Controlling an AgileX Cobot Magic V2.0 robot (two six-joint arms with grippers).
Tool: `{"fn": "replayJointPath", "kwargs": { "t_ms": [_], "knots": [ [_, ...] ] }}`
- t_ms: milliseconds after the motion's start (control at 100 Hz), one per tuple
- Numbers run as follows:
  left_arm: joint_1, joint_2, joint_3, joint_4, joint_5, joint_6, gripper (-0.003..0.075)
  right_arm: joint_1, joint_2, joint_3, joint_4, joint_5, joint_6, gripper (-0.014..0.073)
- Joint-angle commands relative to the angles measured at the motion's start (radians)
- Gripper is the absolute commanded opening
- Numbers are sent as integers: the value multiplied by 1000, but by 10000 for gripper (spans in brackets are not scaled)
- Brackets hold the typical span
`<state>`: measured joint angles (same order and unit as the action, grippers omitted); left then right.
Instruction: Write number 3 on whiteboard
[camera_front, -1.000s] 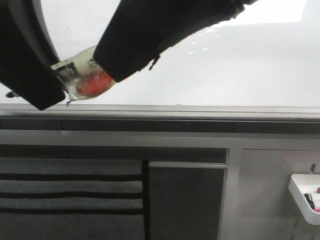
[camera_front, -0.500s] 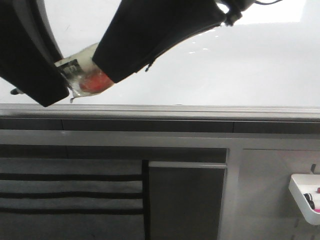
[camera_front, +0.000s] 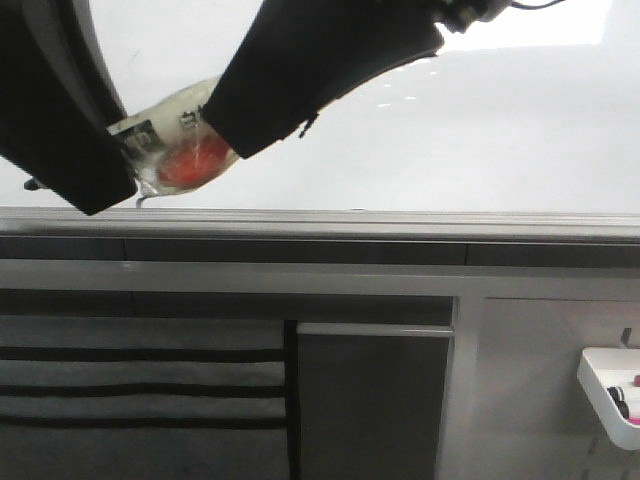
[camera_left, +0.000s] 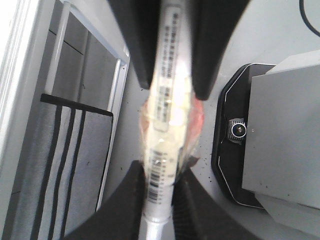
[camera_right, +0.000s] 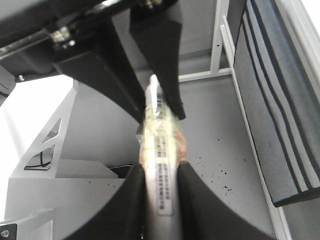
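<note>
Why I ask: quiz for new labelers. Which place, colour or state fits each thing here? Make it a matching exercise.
1 marker
2 whiteboard
3 tray
4 striped panel

A lower right in the front view
B clamped by left pincer and right pincer
C grey with black stripes
D glossy white, behind the arms

Pairs: 1-B, 2-D, 3-A, 4-C

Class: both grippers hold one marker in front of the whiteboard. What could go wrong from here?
1. Both the left gripper and right gripper clamp the marker; pulling unevenly could twist or drop it.
2. The arms hide much of the whiteboard, so the front view may miss the stroke.
3. No number 3 is visible yet.
</note>
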<state>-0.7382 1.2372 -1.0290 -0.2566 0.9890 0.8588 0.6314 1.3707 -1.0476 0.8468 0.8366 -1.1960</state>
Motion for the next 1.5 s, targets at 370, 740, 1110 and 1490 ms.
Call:
{"fn": "replayJointPath", "kwargs": {
  "t_ms": [370, 740, 1110, 1490],
  "knots": [
    [3, -69, -62, 8, -72, -45, 431, -4, -81, -34, -43, -53, 13, 23],
    [236, -285, -32, -10, -114, -227, 431, -183, -333, -34, -276, -12, 386, 24],
    [413, -487, 188, -59, -295, -380, 431, -256, -540, 80, -633, 0, 1026, 24],
    [413, -498, 232, -63, -346, -380, 431, -256, -553, 140, -616, -16, 1031, 24]
  ]
}}
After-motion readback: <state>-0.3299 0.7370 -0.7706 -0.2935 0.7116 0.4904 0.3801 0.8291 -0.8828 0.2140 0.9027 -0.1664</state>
